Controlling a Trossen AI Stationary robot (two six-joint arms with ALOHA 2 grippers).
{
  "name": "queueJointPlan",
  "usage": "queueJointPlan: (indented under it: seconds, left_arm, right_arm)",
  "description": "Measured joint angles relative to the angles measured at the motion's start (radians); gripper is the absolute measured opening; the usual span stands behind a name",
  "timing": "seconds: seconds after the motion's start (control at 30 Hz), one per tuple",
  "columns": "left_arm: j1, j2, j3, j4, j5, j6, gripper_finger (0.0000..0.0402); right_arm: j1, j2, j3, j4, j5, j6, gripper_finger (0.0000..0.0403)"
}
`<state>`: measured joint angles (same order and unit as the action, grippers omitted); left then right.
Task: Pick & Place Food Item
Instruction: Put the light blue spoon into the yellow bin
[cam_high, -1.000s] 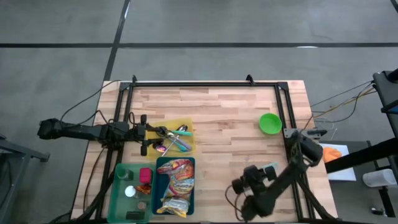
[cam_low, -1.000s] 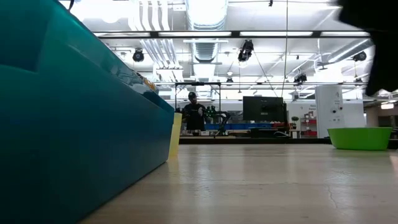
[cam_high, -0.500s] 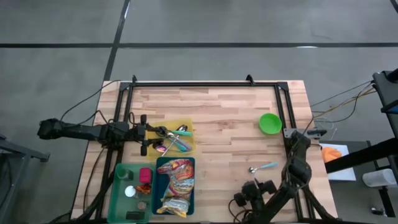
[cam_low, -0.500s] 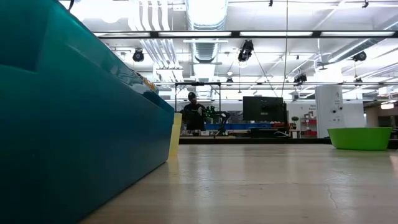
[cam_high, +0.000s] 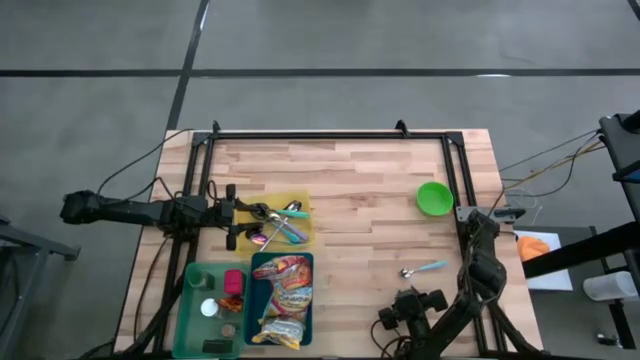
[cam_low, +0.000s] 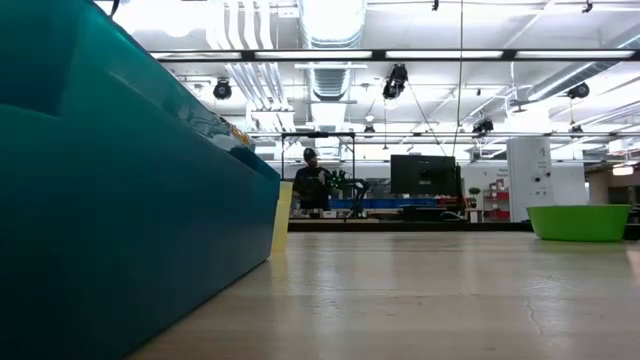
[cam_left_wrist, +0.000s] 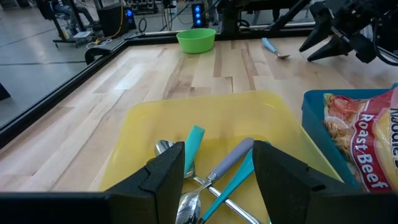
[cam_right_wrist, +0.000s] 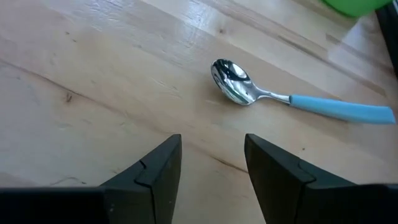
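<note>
Food packets (cam_high: 283, 298) lie piled in a teal bin (cam_high: 253, 285) at the table's near left; one reads "Roast Beef" (cam_left_wrist: 364, 124). My left gripper (cam_high: 245, 213) is open just over the left rim of a yellow tray (cam_left_wrist: 205, 115) of cutlery and touches nothing. At the table's near edge, right of centre, my right gripper (cam_high: 408, 300) is open above bare wood (cam_right_wrist: 211, 149). A blue-handled spoon (cam_right_wrist: 292, 96) lies flat on the table beyond its fingertips.
A green bowl (cam_high: 434, 197) stands at the far right. A green bin (cam_high: 210, 308) of small items sits left of the teal bin, whose wall (cam_low: 120, 200) fills the low view's left. Bare wood spans the table's middle and far side (cam_high: 340, 170).
My right gripper has drawn back toward the table's near edge and sunk lower, uncovering the spoon, which stays where it lay. The arm's dark shape has left the low view's upper right.
</note>
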<state>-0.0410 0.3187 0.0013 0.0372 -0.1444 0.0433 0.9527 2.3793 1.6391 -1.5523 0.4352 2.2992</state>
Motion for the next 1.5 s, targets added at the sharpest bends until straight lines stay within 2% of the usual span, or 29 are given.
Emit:
queueJointPlan:
  seconds: [0.13, 0.23, 0.4, 0.57, 0.73, 0.9, 1.07, 1.17, 1.27, 1.37, 1.5]
  left_arm:
    - [0.000, 0.000, 0.000, 0.000, 0.000, 0.000, 0.0189]
    - [0.000, 0.000, 0.000, 0.000, 0.000, 0.000, 0.0189]
    - [0.000, 0.000, 0.000, 0.000, 0.000, 0.000, 0.0189]
    - [0.000, 0.000, 0.000, 0.000, 0.000, 0.000, 0.0189]
    - [0.000, 0.000, 0.000, 0.000, 0.000, 0.000, 0.0189]
    - [0.000, 0.000, 0.000, 0.000, 0.000, 0.000, 0.0189]
    - [0.000, 0.000, 0.000, 0.000, 0.000, 0.000, 0.0189]
    - [0.000, 0.000, 0.000, 0.000, 0.000, 0.000, 0.0189]
    - [0.000, 0.000, 0.000, 0.000, 0.000, 0.000, 0.0189]
    - [0.000, 0.000, 0.000, 0.000, 0.000, 0.000, 0.0189]
    - [0.000, 0.000, 0.000, 0.000, 0.000, 0.000, 0.0189]
  right_arm:
    - [-0.013, -0.035, -0.019, -0.001, -0.016, 0.001, 0.0176]
    - [-0.026, -0.091, -0.020, -0.005, 0.010, -0.019, 0.0176]
    - [-0.043, -0.267, -0.036, -0.013, 0.104, -0.036, 0.0176]
    - [-0.057, -0.467, -0.041, -0.007, 0.102, -0.034, 0.0176]
    - [-0.081, -0.635, -0.041, -0.014, 0.004, 0.015, 0.0176]
    - [-0.121, -0.716, -0.052, -0.012, -0.151, -0.026, 0.0176]
    - [-0.154, -0.753, -0.090, -0.018, -0.207, -0.023, 0.0176]
    - [-0.155, -0.758, -0.147, -0.016, -0.230, 0.045, 0.0176]
    - [-0.147, -0.761, -0.224, 0.040, -0.291, 0.129, 0.0176]
    - [-0.135, -0.761, -0.293, 0.124, -0.340, 0.142, 0.0176]
    - [-0.121, -0.787, -0.364, 0.138, -0.367, 0.128, 0.0176]
